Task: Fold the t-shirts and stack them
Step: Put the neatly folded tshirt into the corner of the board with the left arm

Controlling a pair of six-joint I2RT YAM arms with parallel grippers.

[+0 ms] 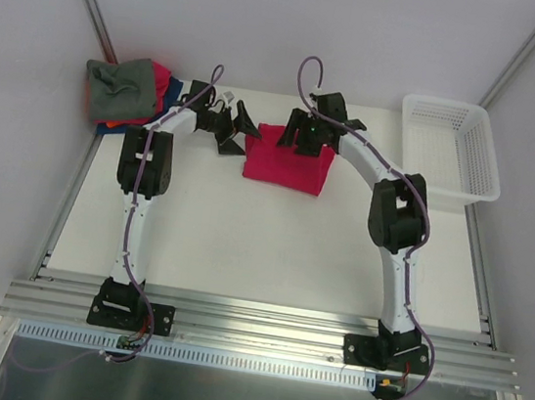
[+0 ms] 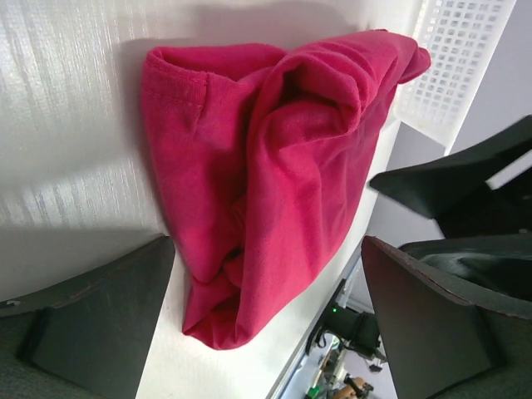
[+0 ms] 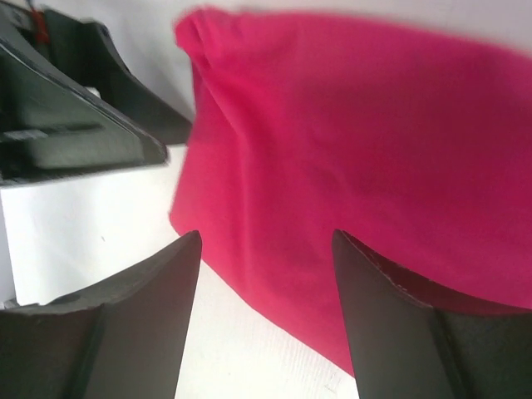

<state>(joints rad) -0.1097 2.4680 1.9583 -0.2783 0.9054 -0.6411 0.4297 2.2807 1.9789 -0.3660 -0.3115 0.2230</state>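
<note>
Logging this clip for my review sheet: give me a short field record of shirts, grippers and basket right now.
crimson t-shirt: roughly folded, rumpled, mid-table
grey-green t-shirt: tops far-left pile
red cloth: under it
dark blue cloth: under it
left gripper: open, empty, left of crimson t-shirt
right gripper: open, empty, at its far edge
white lattice basket: far right, apart from shirts

The red shirt (image 1: 285, 163) in the middle of the top view is plain crimson, with no print. In the upper left, the grey-green shirt (image 1: 121, 87) is also plain. Below it show an edge of the blue shirt (image 1: 173, 99), dark, and some red cloth (image 1: 120, 124). The basket (image 1: 452, 150) at the upper right is white, with a lattice pattern. The table (image 1: 242, 246) is white. The left arm (image 1: 132, 232) and right arm (image 1: 397, 276) are white and black, and the cables (image 1: 310, 67) are purple. The left gripper (image 1: 233, 128) and right gripper (image 1: 303, 136) are black.
</note>
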